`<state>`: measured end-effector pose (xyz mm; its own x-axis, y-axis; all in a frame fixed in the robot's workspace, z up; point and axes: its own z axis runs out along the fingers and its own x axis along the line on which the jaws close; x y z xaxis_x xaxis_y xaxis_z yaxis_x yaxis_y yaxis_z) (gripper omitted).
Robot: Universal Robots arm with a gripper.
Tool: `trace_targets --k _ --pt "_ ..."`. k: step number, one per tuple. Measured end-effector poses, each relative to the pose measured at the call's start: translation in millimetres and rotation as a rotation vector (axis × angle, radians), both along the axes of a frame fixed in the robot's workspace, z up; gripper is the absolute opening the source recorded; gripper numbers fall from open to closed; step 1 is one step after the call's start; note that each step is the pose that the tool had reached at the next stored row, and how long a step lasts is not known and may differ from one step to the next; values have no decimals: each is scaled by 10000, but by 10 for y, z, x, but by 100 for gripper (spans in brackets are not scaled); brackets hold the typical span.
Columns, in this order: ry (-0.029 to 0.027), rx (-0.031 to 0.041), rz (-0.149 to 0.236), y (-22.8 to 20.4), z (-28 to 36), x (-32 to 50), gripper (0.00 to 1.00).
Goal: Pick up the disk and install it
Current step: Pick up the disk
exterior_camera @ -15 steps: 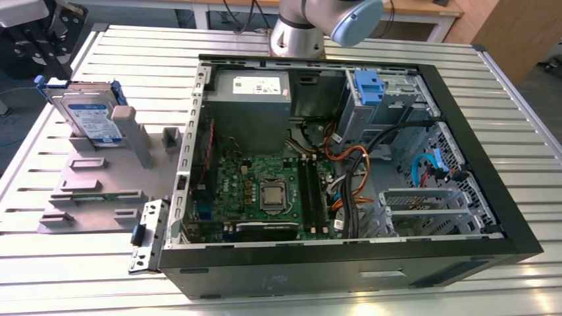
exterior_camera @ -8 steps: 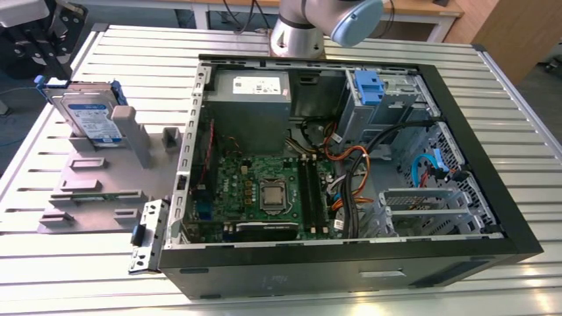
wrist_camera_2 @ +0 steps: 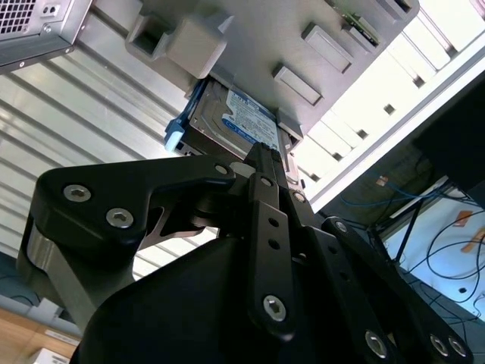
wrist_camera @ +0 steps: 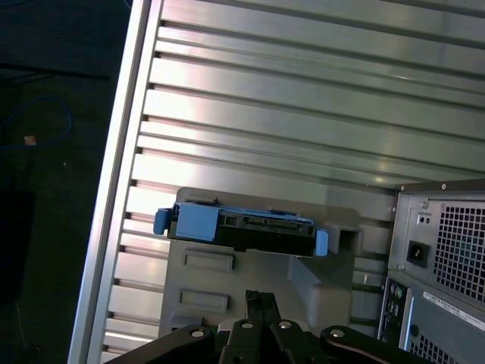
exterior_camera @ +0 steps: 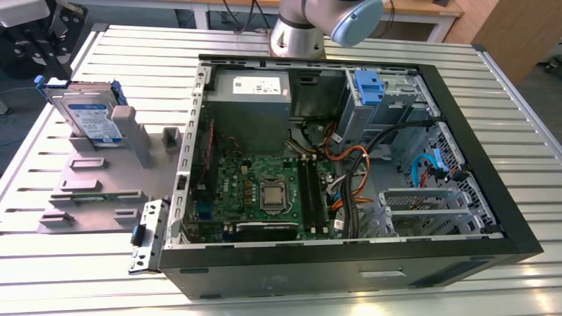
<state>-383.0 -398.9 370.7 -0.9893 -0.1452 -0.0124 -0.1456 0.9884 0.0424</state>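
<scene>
Nearest in both wrist views is the gripper (wrist_camera: pixel 259 299): its black linkages crowd the foreground and hide part of what lies below. The two fingers (wrist_camera_2: pixel 261 163) lie together with barely a slit between them, and nothing is held. In the exterior view the gripper's black body is cut off by the upper corner on the exterior view's left, so its tips are hard to make out there.

Just beyond the fingertips, and apart from them, is the disk (wrist_camera: pixel 250 227). It stands on edge, slightly tilted, in a slot of the grey holder (exterior_camera: pixel 97 191). Its blue carrier frames the connector end in the first wrist view. The white-and-blue label faces the exterior view (exterior_camera: pixel 88 115), and the holder hides the lower part. In the second wrist view the linkages cover one corner of the disk (wrist_camera_2: pixel 227 121).

The holder sits on the slatted metal table (wrist_camera: pixel 303 114), beside the open computer case (exterior_camera: pixel 351 263). Inside the case are the motherboard (exterior_camera: pixel 263 191), the grey power supply (exterior_camera: pixel 250 85) and a blue bracket (exterior_camera: pixel 369 85) on the drive bay. Loose cables cover part of the bay. Behind the case, the arm's base (exterior_camera: pixel 299 33) runs out of frame.
</scene>
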Motion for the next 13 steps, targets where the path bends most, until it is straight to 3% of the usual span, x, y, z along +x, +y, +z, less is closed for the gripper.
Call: trace_targets --k 13 --pt "0 0 102 0 0 0 11"
